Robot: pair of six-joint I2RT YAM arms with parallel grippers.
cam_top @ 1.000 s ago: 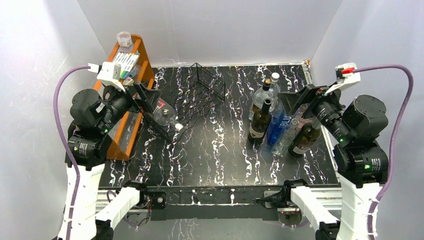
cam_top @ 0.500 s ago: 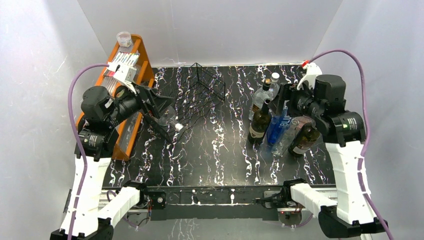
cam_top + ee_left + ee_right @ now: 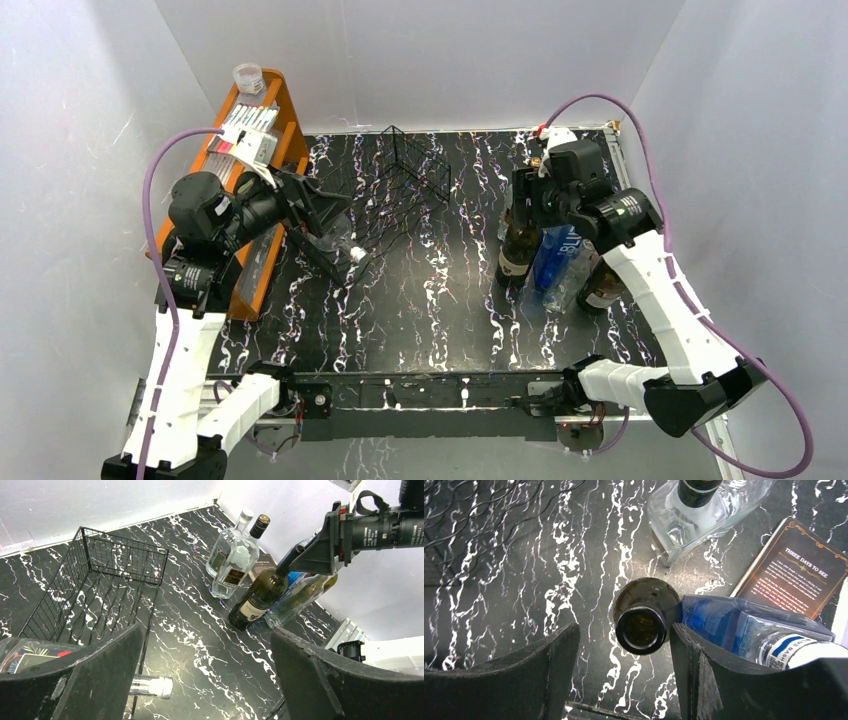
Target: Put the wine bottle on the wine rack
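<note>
The wine rack (image 3: 95,590) sits on the bench (image 3: 200,645) — the right hand (image 3: 300,559) is at the neck of the wine bottle (image 3: 257,600).

- The black, white-veined table (image 3: 430,300) carries everything.
- Far, left of centre: the low black wire wine rack (image 3: 400,185).
- Left edge: an orange shelf unit (image 3: 292,128).
- Right side: an upright dark wine bottle (image 3: 517,255), with two clear bottles (image 3: 227,562) just beyond it, and a blue bottle (image 3: 558,250) and a second dark bottle (image 3: 603,285) to its right.
- Among them lies a dark printed card (image 3: 794,572).
</note>
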